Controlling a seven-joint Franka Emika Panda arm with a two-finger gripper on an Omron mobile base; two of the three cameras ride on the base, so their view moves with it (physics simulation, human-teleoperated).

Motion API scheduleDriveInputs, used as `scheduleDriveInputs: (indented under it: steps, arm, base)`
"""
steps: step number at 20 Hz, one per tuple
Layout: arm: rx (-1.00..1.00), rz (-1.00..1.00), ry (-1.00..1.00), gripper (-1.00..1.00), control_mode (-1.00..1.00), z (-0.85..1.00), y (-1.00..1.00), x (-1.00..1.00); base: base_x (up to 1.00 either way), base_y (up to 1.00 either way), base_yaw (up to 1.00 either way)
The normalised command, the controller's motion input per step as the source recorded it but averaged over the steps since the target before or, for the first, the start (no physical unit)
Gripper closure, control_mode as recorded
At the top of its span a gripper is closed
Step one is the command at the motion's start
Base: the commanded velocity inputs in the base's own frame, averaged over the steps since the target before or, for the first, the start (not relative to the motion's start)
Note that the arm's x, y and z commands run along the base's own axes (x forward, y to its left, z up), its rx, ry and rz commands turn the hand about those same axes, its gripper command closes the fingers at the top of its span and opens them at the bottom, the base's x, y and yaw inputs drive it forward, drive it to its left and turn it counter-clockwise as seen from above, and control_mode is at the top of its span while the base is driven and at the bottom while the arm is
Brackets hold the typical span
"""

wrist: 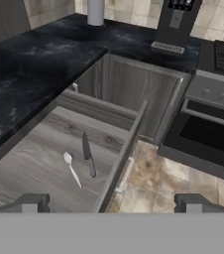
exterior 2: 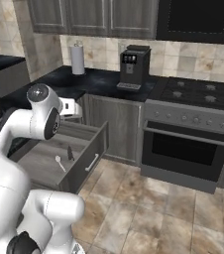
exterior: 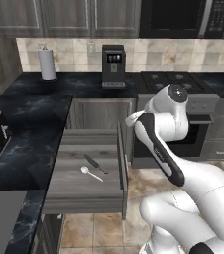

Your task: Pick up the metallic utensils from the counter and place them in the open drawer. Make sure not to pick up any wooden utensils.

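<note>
The tool (wrist: 112, 203) stands wide open and empty: in the hand view its two dark fingertips (wrist: 29, 202) rise far apart at the bottom, one over the drawer floor, the other over the tiled floor (wrist: 148, 178), and neither touches anything. It hangs above the front corner of the open drawer (exterior: 74, 191).

Two utensils lie flat on the grey drawer floor, near its middle. The silver spoon (wrist: 72, 169) has a round head and a slim white handle. Just beside it lies a darker, slim grey utensil (wrist: 88, 155) with a blade-like shape; whether the two touch cannot be told. The same pair shows in the left base view, spoon (exterior: 91, 173) in front and the dark one (exterior: 95, 163) behind it, and, small, in the right base view (exterior 2: 59, 162).

The drawer is pulled well out from the grey wood-grain cabinet front under the black marbled tabletop (exterior: 29, 114). A bar handle (exterior 2: 91, 162) sits on the drawer's front panel.

On the tabletop by the back wall stand a paper towel roll (exterior: 47, 63) and a dark coffee machine (exterior: 113, 66), well apart from each other. To the right of the drawer are the stove (exterior 2: 196, 94) and its oven door (exterior 2: 183, 149). The white arm (exterior: 156, 141) bends over the drawer's right edge.
</note>
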Motion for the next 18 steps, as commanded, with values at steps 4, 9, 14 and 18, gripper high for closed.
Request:
scheduleDriveInputs:
  steps: [4,9,14,18]
  arm:
    - [0.00,0.00,0.01,-1.00,-1.00,0.27,-0.14,-0.20]
    - [0.00,0.00,0.04,-1.00,-1.00,0.26,-0.10,-0.27]
    - [0.00,0.00,0.05,-1.00,-1.00,0.25,-0.06,-0.36]
    - [-0.01,-0.02,0.09,-1.00,-1.00,0.23,-0.05,-0.33]
  base:
    - [0.00,0.00,0.00]
    - [0.00,0.00,0.00]
    - [0.00,0.00,0.00]
    - [0.00,0.00,0.00]
